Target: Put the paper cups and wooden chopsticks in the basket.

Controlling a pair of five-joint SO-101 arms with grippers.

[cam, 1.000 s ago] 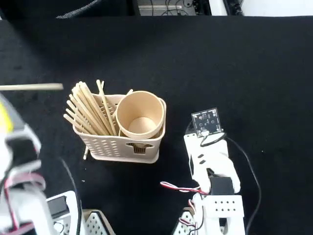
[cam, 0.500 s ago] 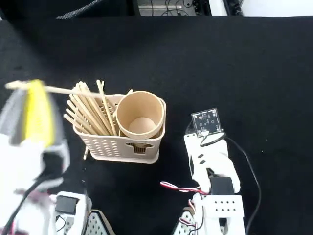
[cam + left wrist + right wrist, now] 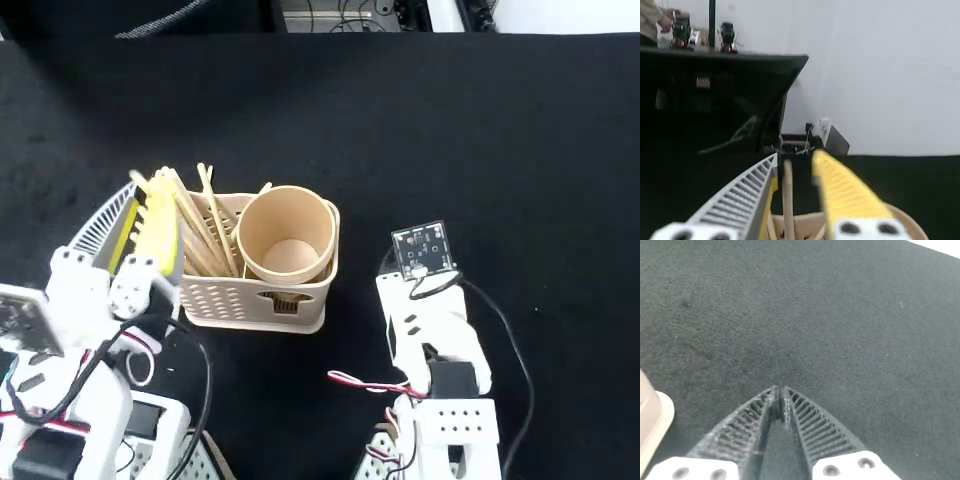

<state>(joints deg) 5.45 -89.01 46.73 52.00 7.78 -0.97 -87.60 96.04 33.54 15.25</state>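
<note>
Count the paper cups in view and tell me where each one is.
1. The paper cup stands upright in the basket, beside the chopsticks. More cups may be nested inside it; that cannot be told.

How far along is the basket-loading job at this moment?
Done: a paper cup and a bundle of chopsticks sit in the basket. In hand: nothing; the left gripper has let go of one more chopstick at the basket's chopstick side. Left: drawing the open left gripper away.

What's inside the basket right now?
An upright paper cup and a leaning bundle of wooden chopsticks. The left gripper, open around one chopstick, covers the bundle's outer edge; the floor of the basket is hidden.
</note>
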